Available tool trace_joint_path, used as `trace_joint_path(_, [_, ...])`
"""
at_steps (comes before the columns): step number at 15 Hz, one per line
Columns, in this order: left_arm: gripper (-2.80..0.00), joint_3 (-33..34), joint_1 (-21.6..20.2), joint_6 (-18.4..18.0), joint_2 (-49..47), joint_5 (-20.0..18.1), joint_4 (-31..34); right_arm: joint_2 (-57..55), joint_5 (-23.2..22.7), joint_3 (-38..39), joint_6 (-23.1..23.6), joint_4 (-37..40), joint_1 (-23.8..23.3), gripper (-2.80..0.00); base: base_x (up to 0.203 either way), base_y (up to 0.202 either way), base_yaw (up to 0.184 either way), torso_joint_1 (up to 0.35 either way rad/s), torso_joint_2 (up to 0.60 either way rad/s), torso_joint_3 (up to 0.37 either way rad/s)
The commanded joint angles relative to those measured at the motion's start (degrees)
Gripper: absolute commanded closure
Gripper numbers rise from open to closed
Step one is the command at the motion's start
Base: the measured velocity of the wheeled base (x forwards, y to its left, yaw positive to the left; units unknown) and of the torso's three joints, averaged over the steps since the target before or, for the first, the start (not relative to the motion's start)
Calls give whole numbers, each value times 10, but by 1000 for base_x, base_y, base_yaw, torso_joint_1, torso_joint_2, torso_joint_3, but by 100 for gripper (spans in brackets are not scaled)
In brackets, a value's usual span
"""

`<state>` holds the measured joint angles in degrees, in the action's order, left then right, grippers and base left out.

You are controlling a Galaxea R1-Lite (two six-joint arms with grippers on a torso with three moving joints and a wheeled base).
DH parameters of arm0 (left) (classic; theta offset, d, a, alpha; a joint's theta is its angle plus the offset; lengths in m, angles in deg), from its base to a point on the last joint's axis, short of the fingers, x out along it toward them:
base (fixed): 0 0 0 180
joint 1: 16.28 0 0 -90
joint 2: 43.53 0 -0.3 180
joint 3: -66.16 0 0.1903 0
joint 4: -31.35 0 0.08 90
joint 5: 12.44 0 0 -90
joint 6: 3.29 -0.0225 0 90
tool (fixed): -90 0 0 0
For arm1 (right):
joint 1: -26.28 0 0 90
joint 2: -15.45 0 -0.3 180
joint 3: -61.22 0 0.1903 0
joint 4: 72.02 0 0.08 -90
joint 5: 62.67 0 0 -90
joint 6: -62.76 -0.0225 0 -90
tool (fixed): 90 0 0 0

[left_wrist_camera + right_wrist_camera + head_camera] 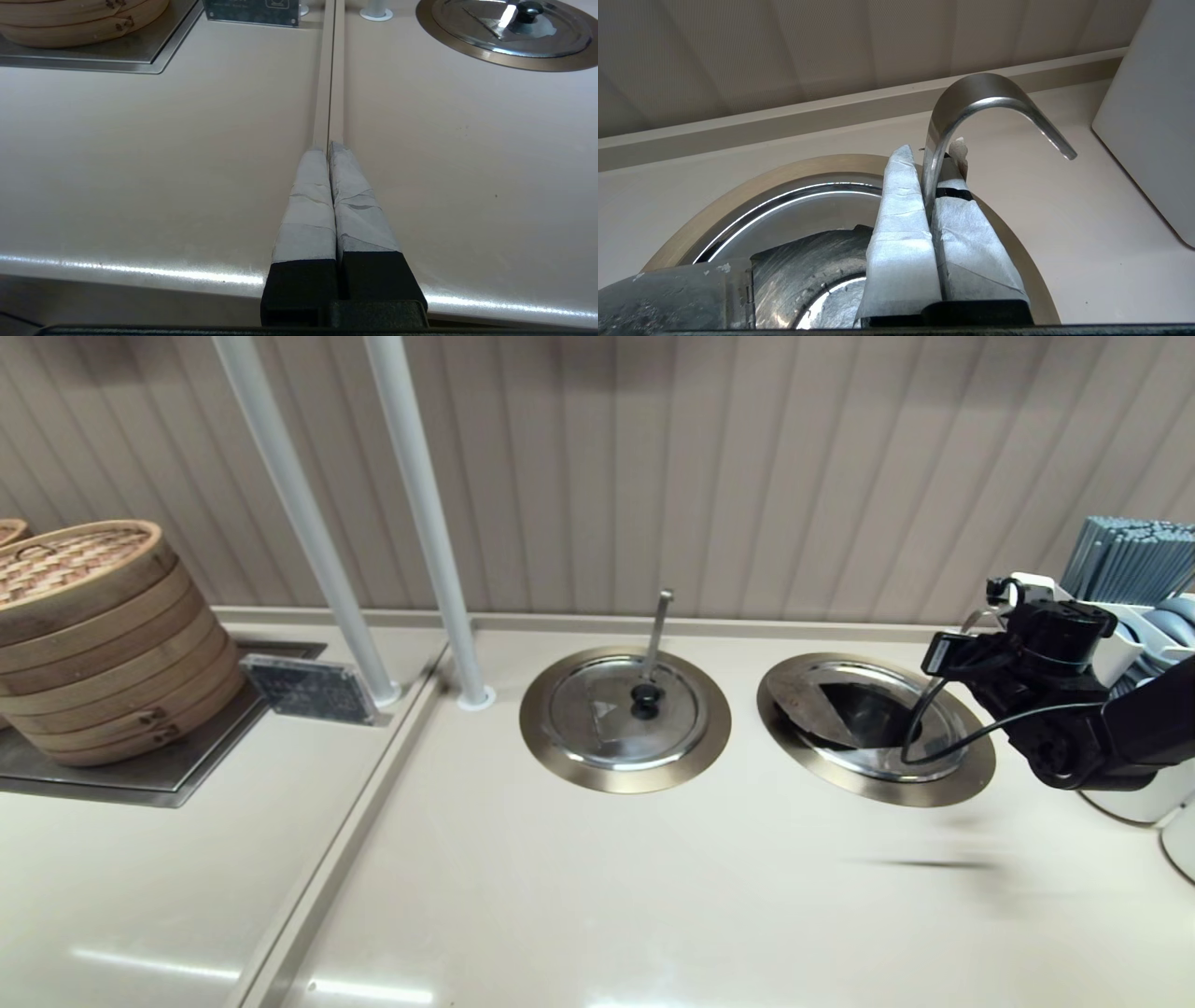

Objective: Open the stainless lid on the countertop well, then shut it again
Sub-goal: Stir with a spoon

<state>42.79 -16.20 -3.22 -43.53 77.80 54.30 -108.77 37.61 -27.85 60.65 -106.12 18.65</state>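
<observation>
The stainless lid (840,709) lies in the right-hand countertop well, whose brass-toned rim (971,779) rings it. Its big wedge-shaped opening looks dark in the head view. In the right wrist view the lid (803,275) shows a hinge and a brushed surface below the fingers. My right gripper (931,158) is above the well's far right side, shut on the hooked steel utensil handle (971,100) that rises from it; in the head view the lid's knob is out of sight. My left gripper (329,147) is shut on nothing, low over the counter's front edge.
The twin lid (621,709) with black knob and upright handle (658,625) sits to the left. Two white poles (420,513) stand to the left of it. Bamboo steamers (93,635) are at far left. A white holder with grey sticks (1130,560) stands close behind my right arm.
</observation>
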Motion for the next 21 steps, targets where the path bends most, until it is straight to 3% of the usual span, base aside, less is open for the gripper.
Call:
trace_joint_path(1, [0, 0, 0, 0, 0, 0, 0, -23, 0, -15, -1, -4, 0, 0, 0, 0, 0, 0, 0, 0])
trace_joint_path(15, [0, 0, 0, 0, 0, 0, 0, -15, 1, -28, -49, -7, 52, 0, 0, 0, 0, 0, 0, 0])
trace_joint_path(21, [0, 0, 0, 0, 0, 0, 0, 32, -3, 28, -51, -7, 58, 0, 0, 0, 0, 0, 0, 0])
